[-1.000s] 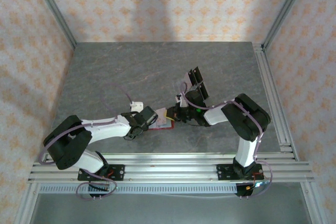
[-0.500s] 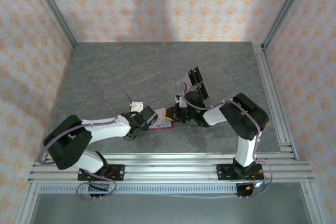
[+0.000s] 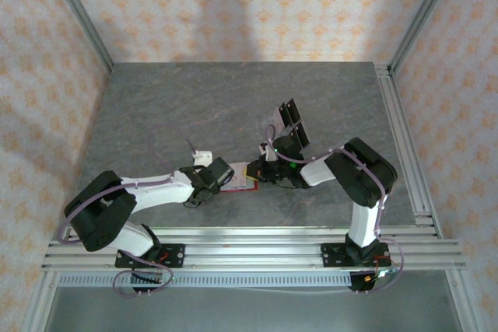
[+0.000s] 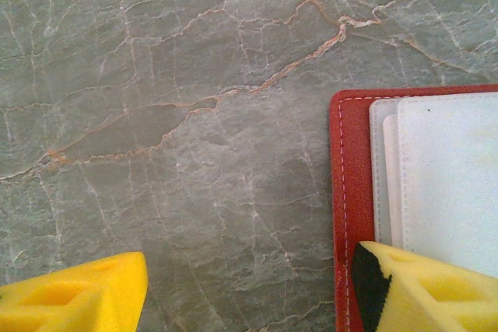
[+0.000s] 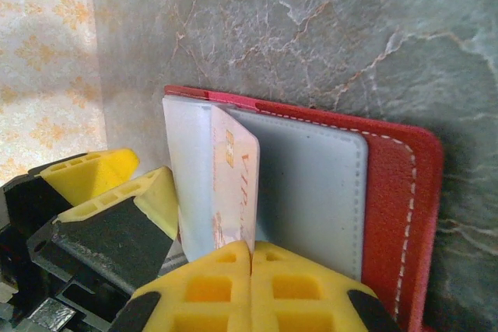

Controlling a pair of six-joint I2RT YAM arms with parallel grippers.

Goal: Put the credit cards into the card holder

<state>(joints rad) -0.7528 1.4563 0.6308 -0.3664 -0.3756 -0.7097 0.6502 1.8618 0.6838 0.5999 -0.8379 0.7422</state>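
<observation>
Right gripper is clamped tight on a pale credit card, pinching its near end. The card is tipped up on edge, far end at the mouth of the inner pocket of the card holder. The holder lies open and flat on the table, front-centre, between the two arms. Left gripper has jaws apart, nothing between them but stone (one yellow finger sits on the holder's red border, prob. a hold-down; the other is off over bare table).

Progress: mid-insertion at best. The card isn't seated, and most of its length shows outside the pocket. Whether any card is already tucked in, can't tell; the pockets show layered pale edges, no more.

Left to do: slide this one home, then the two dark cards lying further back on the table beside the right arm, well apart from the holder. Early-to-mid stretch, by the look of it.
</observation>
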